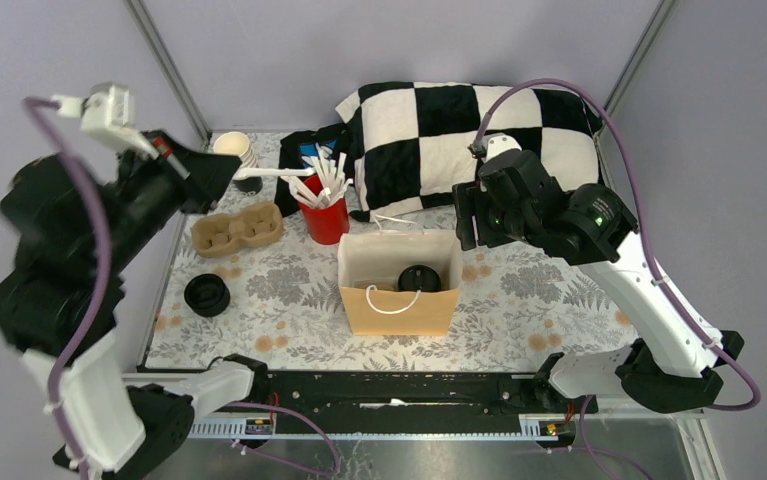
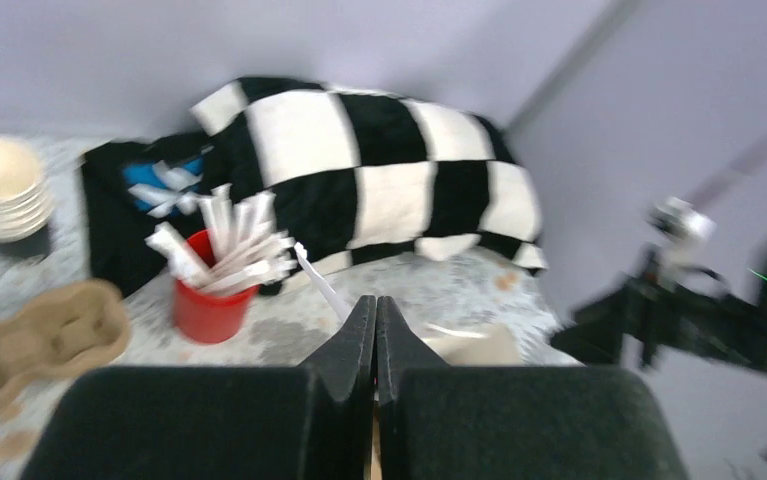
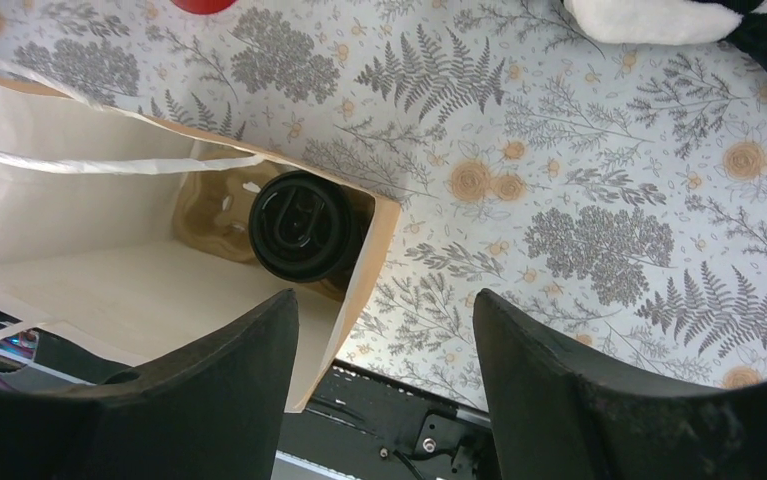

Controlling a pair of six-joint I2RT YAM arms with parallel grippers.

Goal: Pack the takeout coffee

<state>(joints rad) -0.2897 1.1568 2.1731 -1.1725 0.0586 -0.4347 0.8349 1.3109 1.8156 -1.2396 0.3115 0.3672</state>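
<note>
The takeout coffee (image 1: pixel 419 278) stands inside the open paper bag (image 1: pixel 399 312) at the centre of the top view. Only its black lid shows, low in the bag's right-hand end, and a tan moulded piece lies beside it on the bag floor.

The right fingers (image 1: pixel 471 220) hang over the bag's right edge, spread wide and holding nothing. In the wrist view, the lid sits just above and left of the gap between them.

The left fingers (image 2: pixel 375 305) are pressed fully together at the upper left of the top view, well clear of the bag. A thin white stick (image 1: pixel 274 173) is pinched at their tip and pokes out toward the red cup (image 1: pixel 326 224) of white sticks.

Left of the red cup on the flowered table (image 1: pixel 559 300) sits a brown cup carrier (image 1: pixel 237 228). Below it is a loose black lid (image 1: pixel 206 295), and above it a stack of pale cups (image 1: pixel 234 150). A black-and-white checked cushion (image 1: pixel 459 140) fills the upper middle.
</note>
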